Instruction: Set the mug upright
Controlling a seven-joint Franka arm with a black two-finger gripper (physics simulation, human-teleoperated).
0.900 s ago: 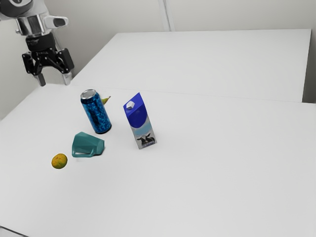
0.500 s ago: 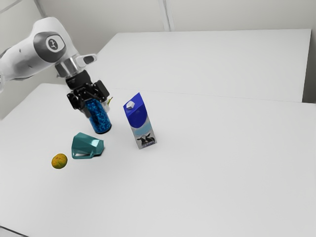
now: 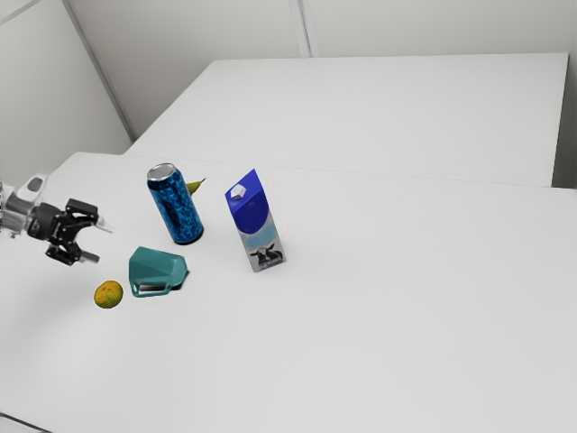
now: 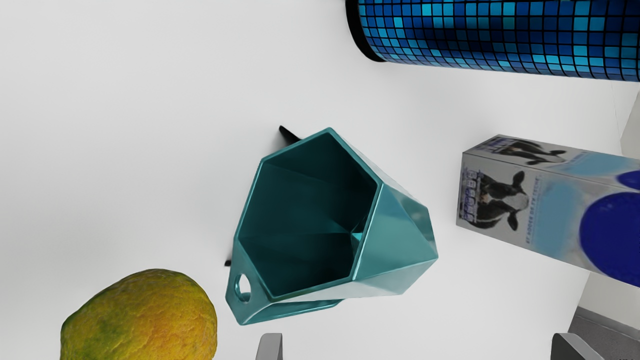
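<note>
Teal mug (image 4: 400, 235) on its side on the worktop (image 3: 379, 343), mouth (6-sided) facing 2 wide-open fingers (image 3: 89, 257), yellow-green fruit (image 4: 150, 320) nearby

We see a teal, faceted mug (image 4: 400, 240) on its side, mouth (image 4: 305, 220) to the exterior view's left, near the fruit (image 4: 145, 320).

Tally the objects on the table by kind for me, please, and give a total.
Mug: 1
Can: 1
Milk carton: 1
Round yellow-orange fruit: 1
Yellow-green thing partly hidden behind the can, kind unclear: 1
Total: 5
</note>
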